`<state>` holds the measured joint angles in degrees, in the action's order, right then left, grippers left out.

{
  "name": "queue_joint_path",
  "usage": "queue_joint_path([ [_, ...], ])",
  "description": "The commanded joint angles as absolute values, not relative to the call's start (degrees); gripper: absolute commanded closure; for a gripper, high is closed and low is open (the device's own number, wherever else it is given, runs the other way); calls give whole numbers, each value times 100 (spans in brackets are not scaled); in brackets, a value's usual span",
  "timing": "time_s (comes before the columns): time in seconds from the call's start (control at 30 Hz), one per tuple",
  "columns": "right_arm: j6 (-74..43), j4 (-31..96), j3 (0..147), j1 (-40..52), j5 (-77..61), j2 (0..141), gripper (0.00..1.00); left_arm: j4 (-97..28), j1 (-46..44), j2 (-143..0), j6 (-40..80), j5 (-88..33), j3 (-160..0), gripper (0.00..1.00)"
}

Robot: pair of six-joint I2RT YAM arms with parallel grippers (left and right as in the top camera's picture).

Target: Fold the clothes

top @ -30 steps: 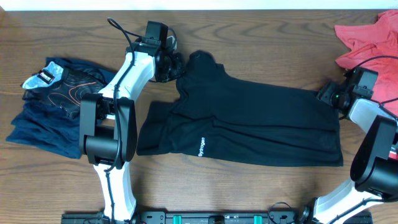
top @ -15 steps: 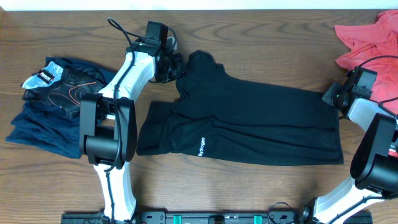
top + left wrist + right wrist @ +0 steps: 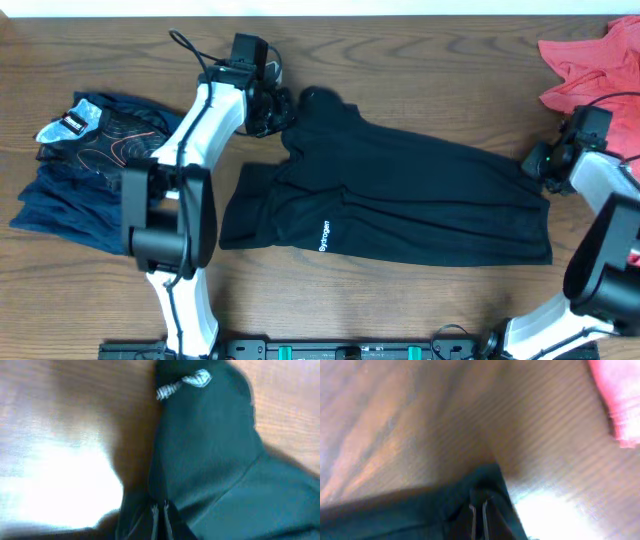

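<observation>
The clothes [image 3: 400, 200], a black T-shirt with small white lettering [image 3: 323, 238], lie spread across the middle of the table. My left gripper [image 3: 283, 108] is at the shirt's upper left end. In the left wrist view its fingertips [image 3: 160, 507] are shut on a pinch of black fabric [image 3: 210, 450], with a white emblem [image 3: 195, 379] beyond them. My right gripper [image 3: 535, 163] is at the shirt's upper right corner. The right wrist view shows it [image 3: 478, 506] shut on the dark corner of the cloth [image 3: 420, 510].
A folded pile of navy-blue and red-lined black garments [image 3: 85, 170] lies at the left. A pink-red garment [image 3: 590, 65] is bunched at the back right, close behind my right arm, and shows in the right wrist view [image 3: 620, 405]. Brown wooden table [image 3: 450, 70] all around.
My right gripper has gone from open to shut on the shirt's right corner and moved slightly right and toward the front. The left arm has leaned a little left, still gripping.
</observation>
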<state>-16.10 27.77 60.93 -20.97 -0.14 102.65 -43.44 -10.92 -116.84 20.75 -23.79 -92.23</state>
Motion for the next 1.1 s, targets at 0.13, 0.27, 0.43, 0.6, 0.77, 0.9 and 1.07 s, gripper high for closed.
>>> queue_joint_path([
  [0.13, -1804, 4591, 6407, -2147, 543, 9150, 99, -5959, -1057, -11019, 1649, -2329, -9297, 94],
  [0.27, -1846, 5470, 6405, -2147, 1037, 9037, 99, -6847, -1057, -11006, 1424, -2322, -9279, 94],
  [0.43, -1844, 6042, 6355, -2147, 1295, 9039, 99, -7419, -1059, -11006, 1310, -1833, -9089, 94],
  [0.6, -2102, 6158, 6263, -2147, 1675, 9043, 97, -7487, -1094, -11006, 1313, -1728, -8731, 94],
  [0.77, -2102, 6267, 6246, -2147, 1726, 9043, 84, -7529, -1201, -11006, 1310, -1728, -8576, 74],
  [0.9, -2102, 6329, 6246, -2147, 1758, 9043, 77, -7734, -1247, -11004, 1308, -1726, -8576, 64],
  [1.07, -2099, 6318, 6246, -2145, 1531, 9043, 75, -7583, -1245, -10949, 1267, -1728, -8630, 64],
])
